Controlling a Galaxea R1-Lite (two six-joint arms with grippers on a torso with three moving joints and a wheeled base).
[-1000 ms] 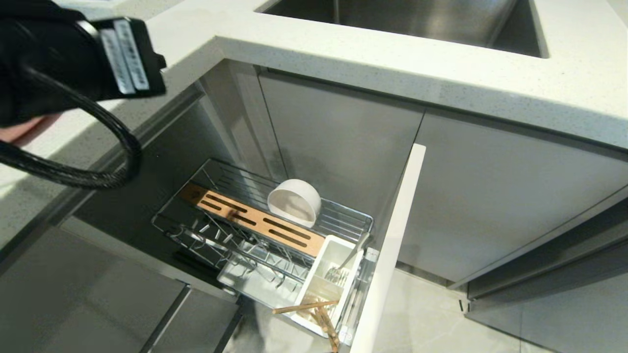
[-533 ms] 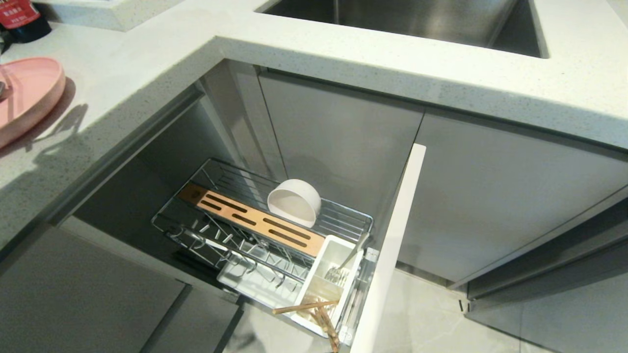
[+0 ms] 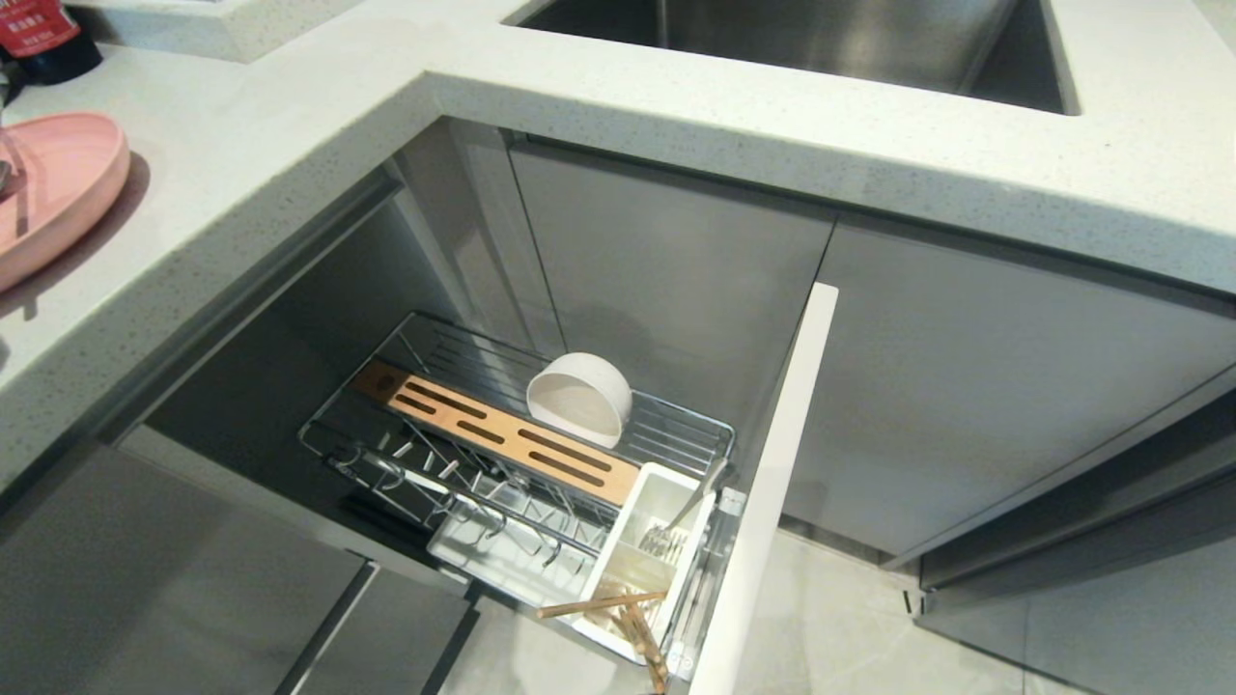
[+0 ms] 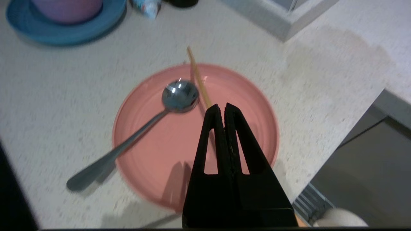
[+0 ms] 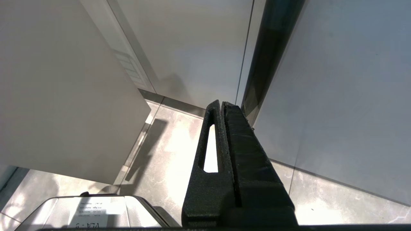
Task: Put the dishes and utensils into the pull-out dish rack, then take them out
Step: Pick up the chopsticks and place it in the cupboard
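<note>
Rack [image 3: 676, 425] pulled out below counter [image 3: 676, 106], white bowl [image 3: 579, 398] on its side within, chopsticks [image 3: 618, 610] in caddy [image 3: 645, 541]. Left gripper [image 4: 223, 107] clenched, empty, above pink plate [image 4: 160, 154] (spoon [image 4: 141, 128] and one chopstick [image 4: 197, 77] on it). Right gripper [image 5: 221, 105] pressed closed over floor [image 5: 167, 154].

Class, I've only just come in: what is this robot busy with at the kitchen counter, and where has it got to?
The left gripper is shut on a wooden chopstick, holding it over the pink plate on the counter, where the spoon lies. In the pull-out dish rack below, the white bowl sits on its side and more chopsticks poke from the caddy. The right gripper hangs shut and idle near the floor.
</note>
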